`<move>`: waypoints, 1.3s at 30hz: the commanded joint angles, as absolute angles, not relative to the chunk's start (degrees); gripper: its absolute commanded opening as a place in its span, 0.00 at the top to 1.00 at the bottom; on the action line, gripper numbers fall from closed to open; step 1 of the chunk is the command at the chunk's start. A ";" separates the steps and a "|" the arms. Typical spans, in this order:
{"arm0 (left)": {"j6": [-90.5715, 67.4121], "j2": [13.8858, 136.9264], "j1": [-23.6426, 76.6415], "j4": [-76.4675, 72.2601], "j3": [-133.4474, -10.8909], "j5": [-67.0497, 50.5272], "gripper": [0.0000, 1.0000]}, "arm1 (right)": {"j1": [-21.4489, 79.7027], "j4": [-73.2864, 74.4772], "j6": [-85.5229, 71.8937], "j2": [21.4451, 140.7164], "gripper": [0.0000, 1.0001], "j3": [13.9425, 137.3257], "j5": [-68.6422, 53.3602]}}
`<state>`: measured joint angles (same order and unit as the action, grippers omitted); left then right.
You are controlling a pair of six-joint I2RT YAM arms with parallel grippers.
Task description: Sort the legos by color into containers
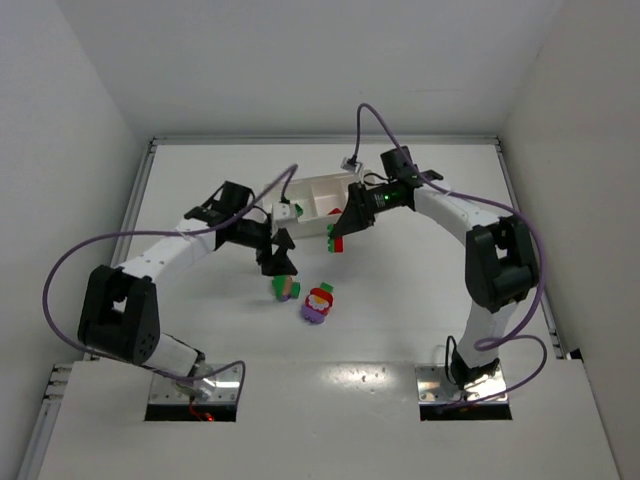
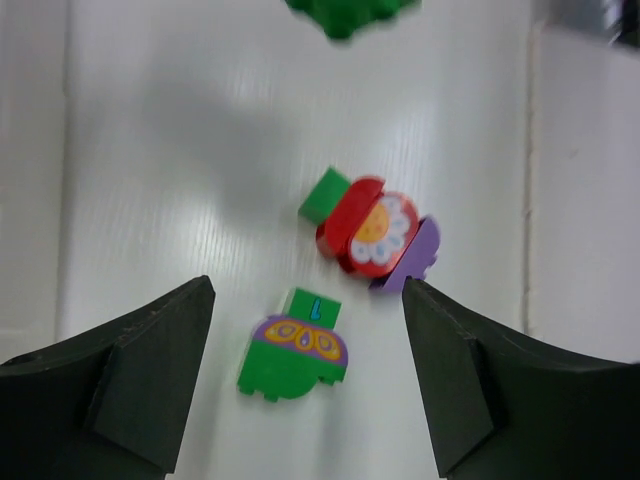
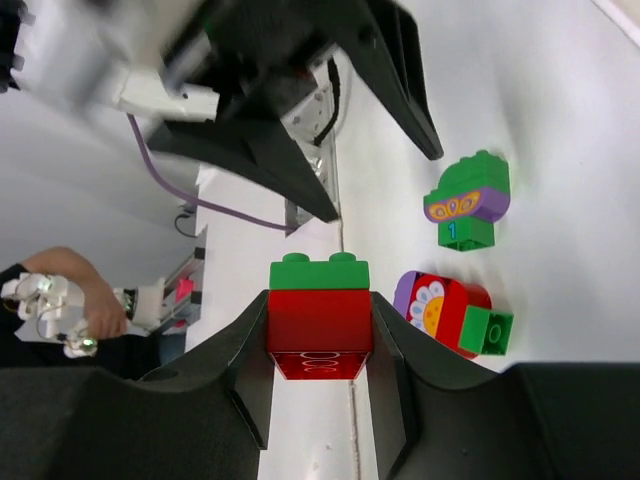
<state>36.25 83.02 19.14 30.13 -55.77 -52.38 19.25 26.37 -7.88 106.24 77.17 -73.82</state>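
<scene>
A green-and-purple lego clump (image 1: 286, 289) and a red, purple and green flower clump (image 1: 319, 303) lie on the table in front of the white tray (image 1: 322, 187). My left gripper (image 1: 280, 258) is open and hovers well above the table, the green-and-purple clump (image 2: 295, 350) framed between its fingers in the left wrist view and not touching; the flower clump (image 2: 375, 232) lies just beyond. My right gripper (image 1: 338, 236) is shut on a red brick with a green brick stuck on it (image 3: 320, 315), held in the air at the tray's near side. Both loose clumps show in the right wrist view (image 3: 468, 200) (image 3: 450, 312).
The two arms hide much of the tray; a green piece (image 1: 297, 212) shows at its left end. The left gripper's fingers (image 3: 395, 90) are close to my right gripper. White walls enclose the table on three sides.
</scene>
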 commanded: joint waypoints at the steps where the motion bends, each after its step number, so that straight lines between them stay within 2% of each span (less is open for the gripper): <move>1: 26.38 85.25 15.83 27.42 -62.47 -69.58 0.18 | 20.13 20.58 -6.59 103.10 1.00 77.34 -77.61; 6: 19.60 92.09 14.41 28.38 -67.22 -82.94 0.21 | 21.18 18.54 -6.59 101.34 1.00 76.82 -77.00; 14: 20.65 93.25 14.94 30.06 -68.82 -82.88 0.22 | 22.94 10.29 -12.74 100.28 1.00 76.82 -74.27; 20: 20.65 93.78 15.47 30.59 -69.87 -82.88 0.23 | 24.69 10.89 -12.83 101.51 1.00 78.49 -71.55; 27: 20.65 94.31 15.47 30.59 -71.71 -82.35 0.31 | 25.75 12.03 -12.83 103.26 1.00 80.24 -69.70; 32: 20.13 95.36 15.47 30.59 -72.25 -82.35 0.42 | 26.89 12.04 -12.83 104.50 1.00 81.30 -69.18; 39: 20.13 95.88 16.00 30.59 -72.77 -82.35 0.46 | 27.42 12.57 -12.30 105.64 1.00 82.88 -68.64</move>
<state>19.97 95.31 15.40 31.20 -70.76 -79.57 26.63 13.85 -13.17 105.54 79.99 -68.58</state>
